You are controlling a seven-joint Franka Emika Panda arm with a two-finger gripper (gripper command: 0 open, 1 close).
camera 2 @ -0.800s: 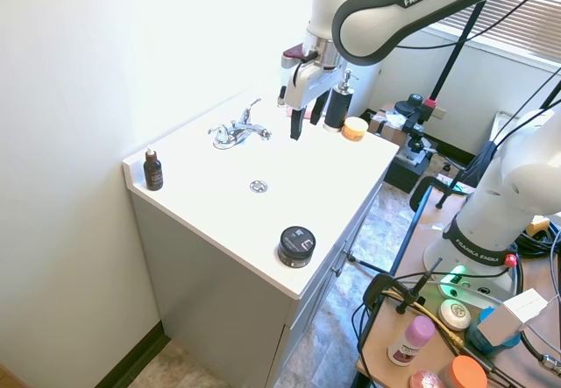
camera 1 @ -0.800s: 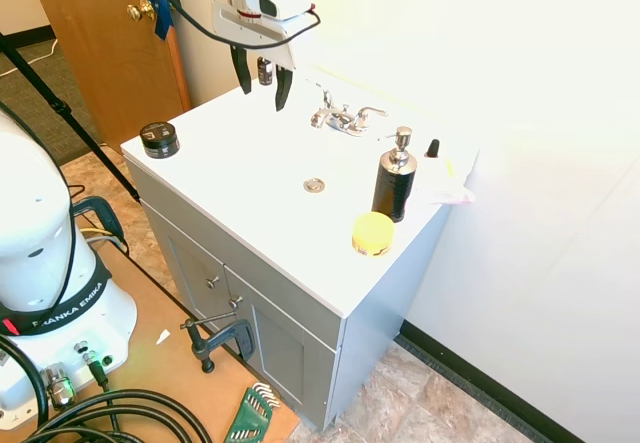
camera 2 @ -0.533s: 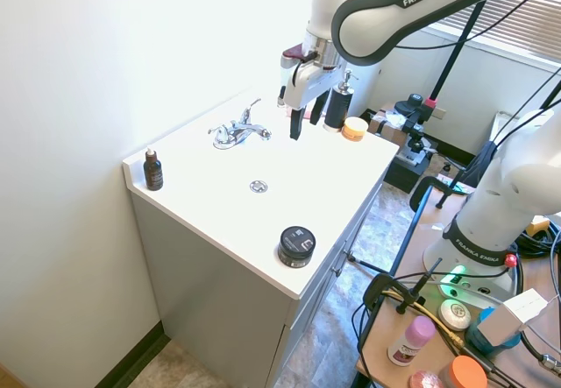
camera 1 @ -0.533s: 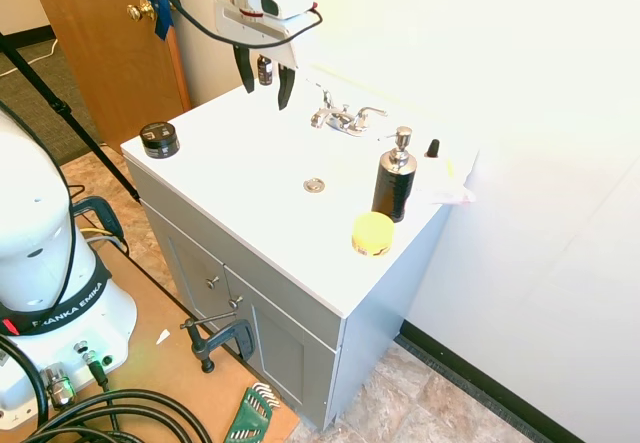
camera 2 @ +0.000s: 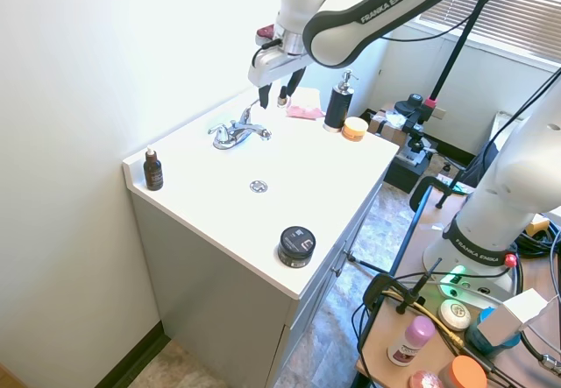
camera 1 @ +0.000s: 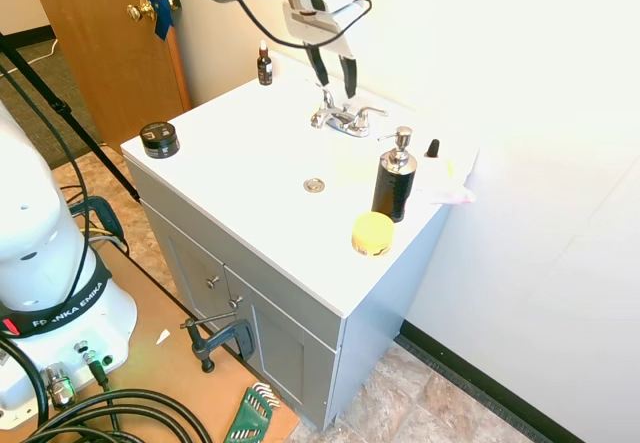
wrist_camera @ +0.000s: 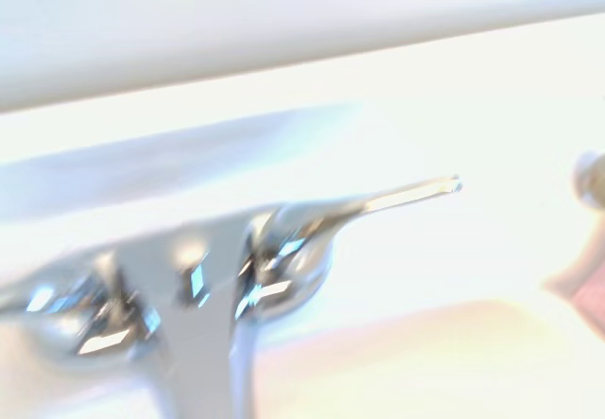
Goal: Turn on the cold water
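The tap for the cold water is a small chrome faucet (camera 1: 343, 119) at the back of the white vanity top (camera 1: 240, 153), with a slim lever on each side of a short spout. My gripper (camera 1: 337, 87) hangs just above the faucet, open, with nothing between its dark fingers. In the second exterior view the gripper (camera 2: 273, 96) is just above the faucet (camera 2: 238, 130), over its side nearer the pump bottle. The wrist view shows the faucet (wrist_camera: 274, 258) close up and blurred, one lever (wrist_camera: 408, 191) pointing sideways. No water runs from the spout.
A black pump bottle (camera 1: 394, 177) and a yellow round object (camera 1: 372, 233) stand right of the basin's drain (camera 1: 314, 184). A small dropper bottle (camera 1: 264, 65) is at the back left, a black jar (camera 1: 158, 139) at the front left corner. A pink cloth (camera 1: 448, 195) lies by the wall.
The arm has swung from over the counter's left part toward the back wall, so the gripper now hangs above the faucet. Its fingers stay open.
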